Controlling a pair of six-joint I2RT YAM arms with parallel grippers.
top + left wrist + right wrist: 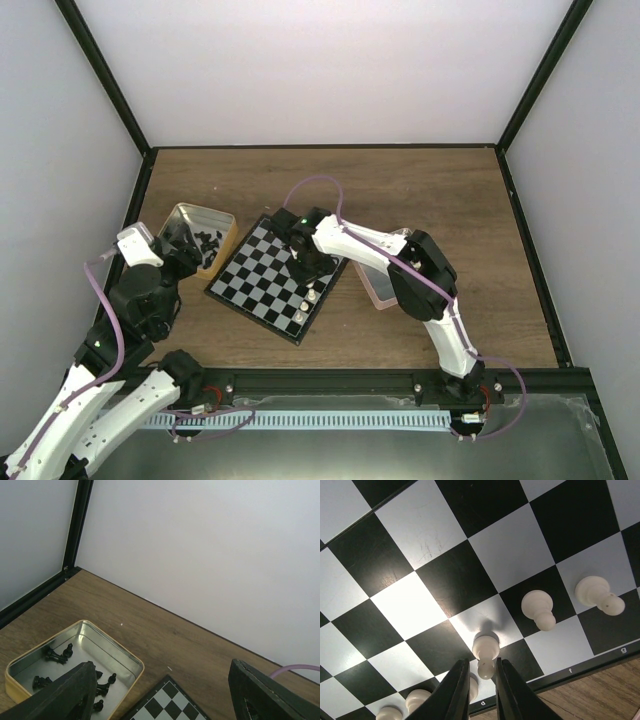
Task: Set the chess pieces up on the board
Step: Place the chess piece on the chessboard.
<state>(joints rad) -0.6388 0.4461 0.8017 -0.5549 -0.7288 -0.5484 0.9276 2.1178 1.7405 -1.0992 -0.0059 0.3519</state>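
Note:
The board (258, 262) lies tilted at mid-table, with several cream-white pieces (308, 297) along its near-right edge. In the right wrist view my right gripper (482, 680) straddles the head of a white pawn (486, 647) that stands on a pale square of the board (410, 605). Its jaws are narrowly apart, with a small gap on the left side. Two more white pawns (537, 607) stand to its right and others (415, 700) at lower left. My left gripper (165, 700) is wide open and empty, above the gold tin's (115, 652) edge and the board corner (170, 705). Black pieces (57, 655) lie in the tin.
The gold tin (185, 212) sits left of the board, under my left gripper (190, 255). A pink tray (375, 290) lies right of the board, partly under the right arm. My right gripper (310, 272) hangs over the board. Walls enclose the wooden table (400, 190).

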